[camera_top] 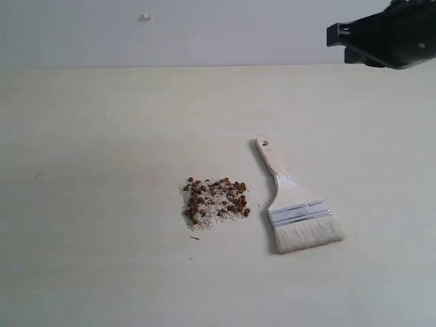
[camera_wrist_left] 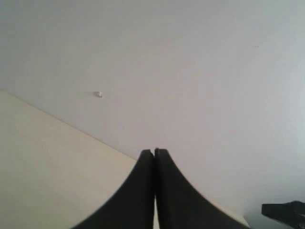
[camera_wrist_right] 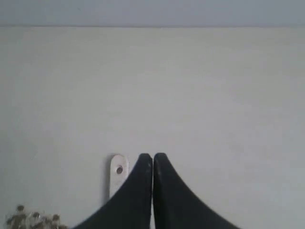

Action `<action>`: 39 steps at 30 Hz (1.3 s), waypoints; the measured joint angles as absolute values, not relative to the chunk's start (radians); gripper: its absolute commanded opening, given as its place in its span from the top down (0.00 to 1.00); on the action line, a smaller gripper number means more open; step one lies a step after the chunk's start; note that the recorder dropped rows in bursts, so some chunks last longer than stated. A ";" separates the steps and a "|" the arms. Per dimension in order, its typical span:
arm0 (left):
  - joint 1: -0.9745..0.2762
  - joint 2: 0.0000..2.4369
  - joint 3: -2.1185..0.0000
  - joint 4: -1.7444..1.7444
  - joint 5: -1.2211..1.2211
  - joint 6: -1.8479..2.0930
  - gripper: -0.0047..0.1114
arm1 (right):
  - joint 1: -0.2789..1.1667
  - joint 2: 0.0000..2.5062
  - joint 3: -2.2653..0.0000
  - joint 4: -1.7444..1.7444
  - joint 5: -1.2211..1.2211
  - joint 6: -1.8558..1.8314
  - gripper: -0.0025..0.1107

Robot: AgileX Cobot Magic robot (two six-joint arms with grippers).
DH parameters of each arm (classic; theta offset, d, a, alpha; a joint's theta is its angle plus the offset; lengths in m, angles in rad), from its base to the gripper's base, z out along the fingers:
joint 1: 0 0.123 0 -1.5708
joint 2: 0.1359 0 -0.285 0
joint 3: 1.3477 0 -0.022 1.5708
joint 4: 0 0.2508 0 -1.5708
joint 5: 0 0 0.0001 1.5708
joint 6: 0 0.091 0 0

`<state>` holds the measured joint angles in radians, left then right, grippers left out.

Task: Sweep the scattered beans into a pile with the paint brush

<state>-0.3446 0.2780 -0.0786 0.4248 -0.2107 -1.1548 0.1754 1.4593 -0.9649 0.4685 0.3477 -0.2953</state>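
The beans lie bunched in one small heap of reddish-brown pellets and pale grains near the table's middle; an edge of the heap shows in the right wrist view. Just right of it the paint brush lies flat on the table, handle pointing away, cream bristles toward the front. Its handle end with the hole shows beside my right gripper, which is shut on nothing and raised above the table. The right arm hangs at the upper right. My left gripper is shut and empty, facing the wall.
The pale table runs back to a grey wall with a small white mark. A tiny dark speck lies just in front of the heap.
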 measured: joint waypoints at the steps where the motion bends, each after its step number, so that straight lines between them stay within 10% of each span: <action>1: -0.345 0.278 -0.079 0.425 -0.211 -1.155 0.96 | 0.175 1.395 -0.896 0.457 0.337 -0.293 0.98; 15: -0.345 0.278 -0.079 0.425 -0.211 -1.155 0.96 | 0.175 0.675 -0.499 0.453 0.265 -0.264 0.98; 39: -0.345 0.278 -0.079 0.425 -0.211 -1.155 0.96 | 0.156 0.344 -0.272 0.408 0.113 -0.352 0.98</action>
<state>-0.3446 0.2780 -0.0786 0.4248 -0.2107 -1.1548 0.1560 0.3440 -0.2722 0.4078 0.1127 -0.3524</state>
